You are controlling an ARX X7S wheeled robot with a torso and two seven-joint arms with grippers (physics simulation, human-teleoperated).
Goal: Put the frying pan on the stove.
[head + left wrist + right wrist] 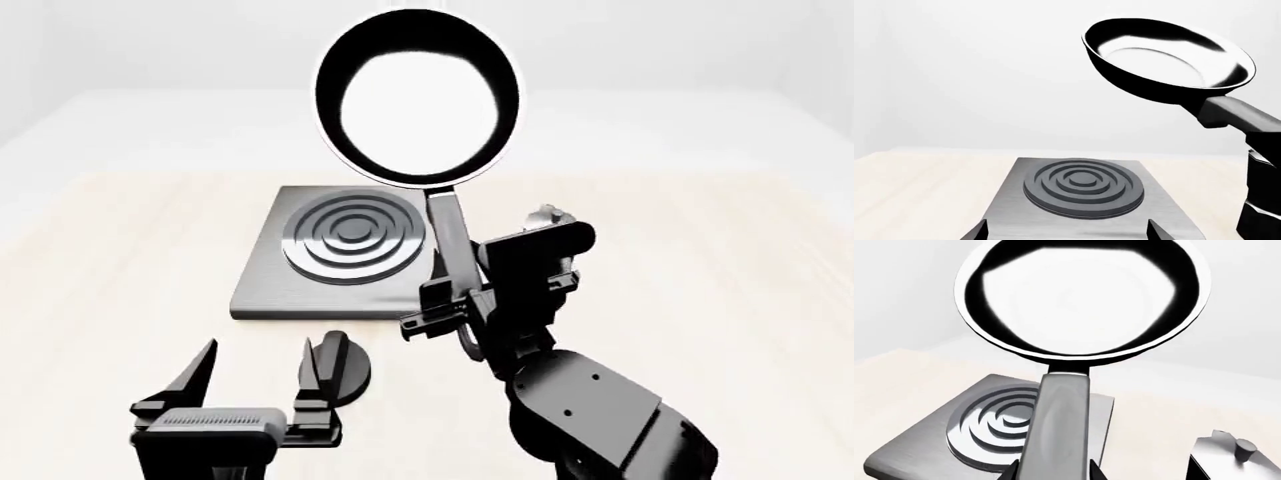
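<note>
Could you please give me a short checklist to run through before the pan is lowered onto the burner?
1. Right gripper shut on the frying pan handle: ok.
2. Pan clear above the stove, not touching: ok.
3. Pan centred over the ring burner: not ok, it hangs beyond and to one side.
4. Burner free of objects: ok.
5. Left gripper open and short of the stove: ok.
6. Pan level: not ok, tilted.
</note>
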